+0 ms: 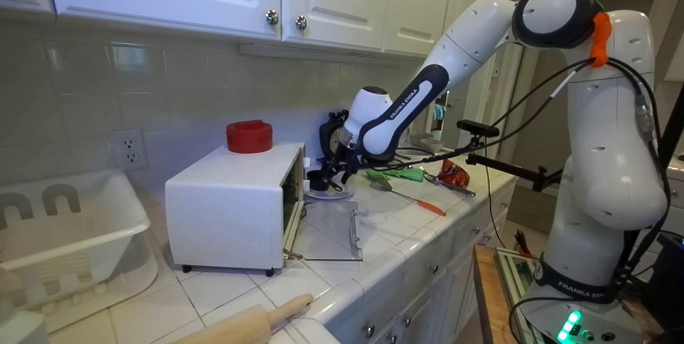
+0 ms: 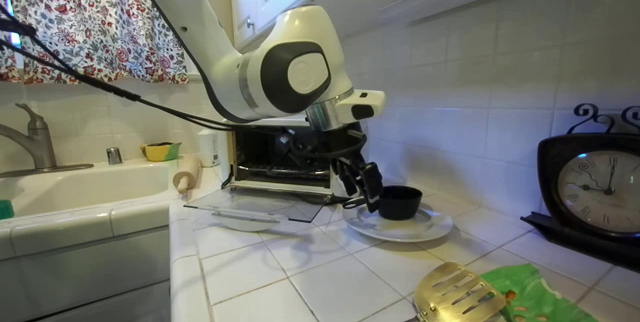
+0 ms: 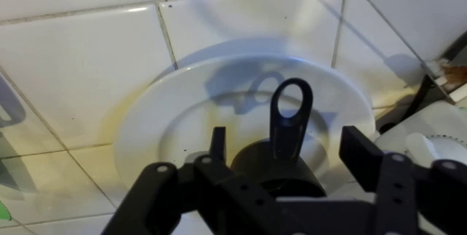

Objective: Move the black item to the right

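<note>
A black cup with a ringed handle stands on a white plate (image 2: 430,232) beside the toaster oven. The cup shows in both exterior views (image 1: 319,180) (image 2: 401,203) and in the wrist view (image 3: 251,159). A black clock with a pale round face stands upright against the wall in both exterior views (image 1: 326,140) (image 2: 607,192); it is out of the wrist view. My gripper (image 2: 362,188) is open over the plate at the cup's handle side. In the wrist view the fingers (image 3: 288,148) stand apart on either side of the handle, with gaps. The cup's lower part is hidden by the gripper there.
The white toaster oven (image 1: 230,200) has its glass door (image 1: 331,232) folded down near the plate. A red container (image 1: 249,137) sits on top. A slotted spatula (image 2: 457,292) and a green bag (image 2: 525,287) lie near the clock. A rolling pin (image 1: 251,322) and dish rack (image 1: 107,242) are farther off.
</note>
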Available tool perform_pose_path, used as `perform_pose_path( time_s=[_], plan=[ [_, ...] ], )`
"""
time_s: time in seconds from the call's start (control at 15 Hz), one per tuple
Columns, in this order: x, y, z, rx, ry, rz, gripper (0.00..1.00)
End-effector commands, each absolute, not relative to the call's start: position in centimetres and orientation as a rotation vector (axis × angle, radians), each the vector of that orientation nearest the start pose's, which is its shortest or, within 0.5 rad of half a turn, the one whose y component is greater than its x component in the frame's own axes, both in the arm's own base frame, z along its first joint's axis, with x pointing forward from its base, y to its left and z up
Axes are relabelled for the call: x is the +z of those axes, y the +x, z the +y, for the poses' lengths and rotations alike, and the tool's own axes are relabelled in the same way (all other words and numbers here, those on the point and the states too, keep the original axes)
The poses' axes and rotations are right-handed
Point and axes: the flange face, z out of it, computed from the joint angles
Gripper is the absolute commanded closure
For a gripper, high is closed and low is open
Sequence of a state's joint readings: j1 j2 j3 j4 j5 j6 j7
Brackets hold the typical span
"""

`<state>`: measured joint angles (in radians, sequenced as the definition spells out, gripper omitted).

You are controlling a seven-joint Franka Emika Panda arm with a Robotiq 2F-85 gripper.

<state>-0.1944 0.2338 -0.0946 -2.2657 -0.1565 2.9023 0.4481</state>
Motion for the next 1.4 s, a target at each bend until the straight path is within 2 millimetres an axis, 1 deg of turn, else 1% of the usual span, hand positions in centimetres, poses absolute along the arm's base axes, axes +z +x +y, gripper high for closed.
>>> perform_pose_path(
  time_s=[0.0, 0.4, 0.47, 0.53, 0.67, 0.8, 0.93, 1.07, 1.13, 1.33],
  plan=[
    [29.5, 56.0, -15.4, -0.664, -2.988, 0.929, 0.49],
    [29.0, 56.1, -15.0, -0.653, -2.993, 0.935, 0.92],
    [29.0, 56.1, -15.0, -0.654, -2.991, 0.935, 0.98],
    [29.1, 56.1, -15.0, -0.661, -2.988, 0.938, 0.95],
    [29.9, 56.1, -15.4, -0.68, -2.972, 0.954, 0.94],
    [31.9, 55.6, -16.6, -0.703, -2.953, 0.979, 0.94],
    [34.3, 54.8, -18.4, -0.763, -2.94, 0.993, 0.94],
    [36.4, 54.0, -20.7, -0.805, -2.916, 1.037, 0.94],
    [37.1, 53.5, -21.7, -0.805, -2.906, 1.057, 0.94],
    [37.8, 52.1, -24.7, -0.778, -2.851, 1.161, 0.94]
  ],
)
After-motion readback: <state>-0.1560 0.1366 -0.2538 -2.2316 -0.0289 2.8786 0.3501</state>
